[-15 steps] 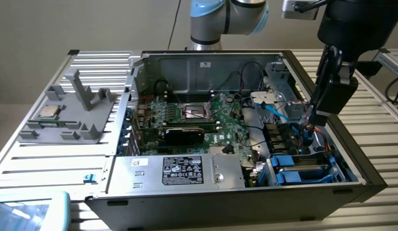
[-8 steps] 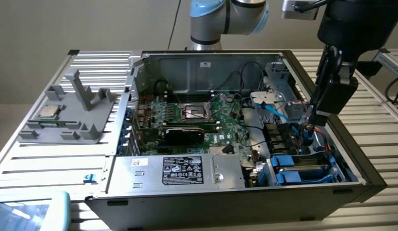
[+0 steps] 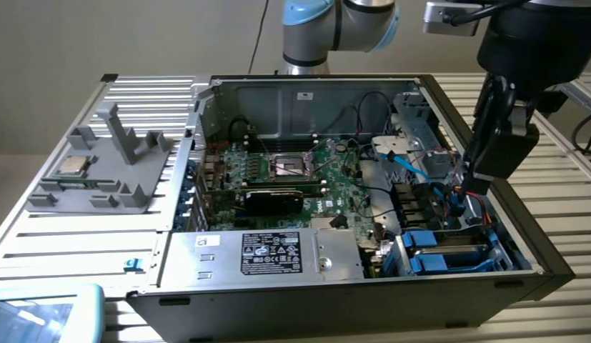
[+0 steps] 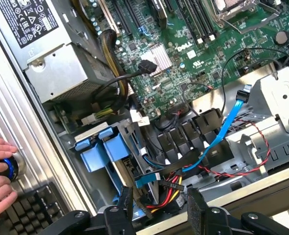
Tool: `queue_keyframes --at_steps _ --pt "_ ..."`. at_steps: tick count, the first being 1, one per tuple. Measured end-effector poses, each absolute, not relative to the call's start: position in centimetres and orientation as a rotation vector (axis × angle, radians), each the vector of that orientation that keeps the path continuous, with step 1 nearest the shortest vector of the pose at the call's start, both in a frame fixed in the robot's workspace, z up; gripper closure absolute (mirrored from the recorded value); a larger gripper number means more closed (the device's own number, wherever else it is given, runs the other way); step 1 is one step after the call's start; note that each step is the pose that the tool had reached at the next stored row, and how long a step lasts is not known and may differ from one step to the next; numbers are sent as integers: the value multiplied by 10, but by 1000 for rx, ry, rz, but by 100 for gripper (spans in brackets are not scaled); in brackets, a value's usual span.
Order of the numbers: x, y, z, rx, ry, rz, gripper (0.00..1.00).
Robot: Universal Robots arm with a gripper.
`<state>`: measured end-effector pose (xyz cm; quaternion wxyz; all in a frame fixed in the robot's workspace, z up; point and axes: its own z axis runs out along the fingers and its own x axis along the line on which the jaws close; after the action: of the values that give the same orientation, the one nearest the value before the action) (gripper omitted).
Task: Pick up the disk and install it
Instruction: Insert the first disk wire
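Empty and spread wide, the gripper (image 4: 161, 203) hangs over the tangle of cables (image 4: 171, 183) just beside the blue-framed disk (image 4: 99, 151), which already lies slotted in next to the power supply (image 4: 71, 73). In my judgement the careful thing is to stay clear of the blue data cable (image 4: 222, 129) and check that the disk sits level and fully home

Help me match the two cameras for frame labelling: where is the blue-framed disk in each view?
Exterior view: the disk sits low in the case, at the exterior view's right, beside the power supply box.
Wrist view: the disk lies between that box and the open claw.
Shared landmark: the box's black-and-white sticker.
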<state>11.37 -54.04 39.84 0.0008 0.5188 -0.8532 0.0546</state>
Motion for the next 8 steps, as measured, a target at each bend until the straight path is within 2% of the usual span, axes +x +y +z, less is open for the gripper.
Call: queue_keyframes --at_steps 4,8 --pt "113 -551 398 1634 -2689 146 44" --pt "112 -558 398 1644 -2707 98 44"
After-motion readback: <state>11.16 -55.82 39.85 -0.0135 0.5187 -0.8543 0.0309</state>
